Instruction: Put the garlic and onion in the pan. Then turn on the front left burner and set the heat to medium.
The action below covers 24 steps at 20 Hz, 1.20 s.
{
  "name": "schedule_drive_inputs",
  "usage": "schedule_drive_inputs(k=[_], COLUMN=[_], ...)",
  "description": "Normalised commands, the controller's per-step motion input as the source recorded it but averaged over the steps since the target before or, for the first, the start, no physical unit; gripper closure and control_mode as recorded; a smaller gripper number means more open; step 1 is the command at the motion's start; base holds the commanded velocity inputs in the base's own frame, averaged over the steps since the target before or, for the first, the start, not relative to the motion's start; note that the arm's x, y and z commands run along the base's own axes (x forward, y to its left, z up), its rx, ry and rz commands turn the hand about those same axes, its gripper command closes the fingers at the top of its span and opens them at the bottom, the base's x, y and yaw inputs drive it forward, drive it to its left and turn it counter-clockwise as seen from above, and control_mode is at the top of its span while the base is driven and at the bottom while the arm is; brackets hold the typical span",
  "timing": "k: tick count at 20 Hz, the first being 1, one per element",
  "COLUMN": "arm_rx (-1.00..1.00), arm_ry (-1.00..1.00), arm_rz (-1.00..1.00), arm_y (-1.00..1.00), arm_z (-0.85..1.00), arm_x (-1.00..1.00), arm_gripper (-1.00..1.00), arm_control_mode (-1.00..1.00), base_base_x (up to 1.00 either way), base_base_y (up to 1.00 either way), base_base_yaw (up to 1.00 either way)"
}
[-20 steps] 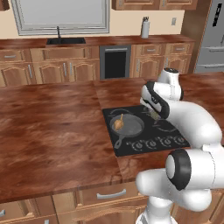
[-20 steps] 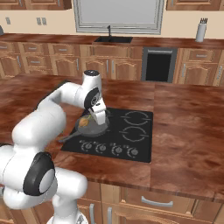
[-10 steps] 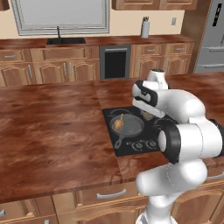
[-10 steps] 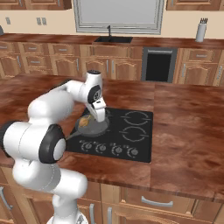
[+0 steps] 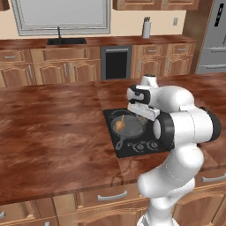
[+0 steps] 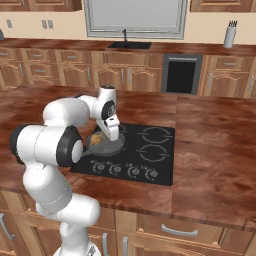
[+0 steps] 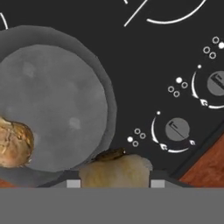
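On a flat black glass cooktop [image 7: 144, 52] set in a wooden counter, a pale cream garlic bulb [image 7: 115, 170] is pinched in the two-finger gripper [image 7: 114, 183] above the round dark grey cast-iron pan [image 7: 54, 98]. Inside it, at its edge, a golden-brown onion [image 7: 14, 141] is seen.

A home kitchen. Beneath the end effector [image 5: 143, 115] a black glass cooktop [image 6: 150, 150] with knobs [image 7: 177, 129] is set into a wood-grain island bench [image 5: 53, 128]. Beyond it run wooden cabinets [image 6: 60, 67], a sink [image 6: 129, 45] under a window [image 6: 135, 15], a dark built-in appliance [image 5: 116, 62], and a knife block [image 6: 229, 35].
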Motion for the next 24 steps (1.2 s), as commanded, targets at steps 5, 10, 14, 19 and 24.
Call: schedule_drive_inputs(k=[5,10,14,19,24], arm_rx=[0.0,0.0,0.0,0.0,0.0], arm_ry=[0.03,0.04,0.04,0.03,0.01], arm_rz=[0.0,0.0,0.0,0.0,0.0], arm_y=[0.16,0.18,0.14,0.12,0.13], arm_z=[-0.4,-0.34,-0.32,-0.3,-0.28], arm_x=[0.33,0.37,0.38,0.34,0.31], arm_gripper=[1.0,1.0,1.0,1.0,1.0], arm_control_mode=[-1.0,-1.0,-1.0,-1.0,-1.0], base_base_x=[0.0,0.0,0.0,0.0,0.0], base_base_y=[0.0,0.0,0.0,0.0,0.0], base_base_yaw=[0.0,0.0,0.0,0.0,0.0])
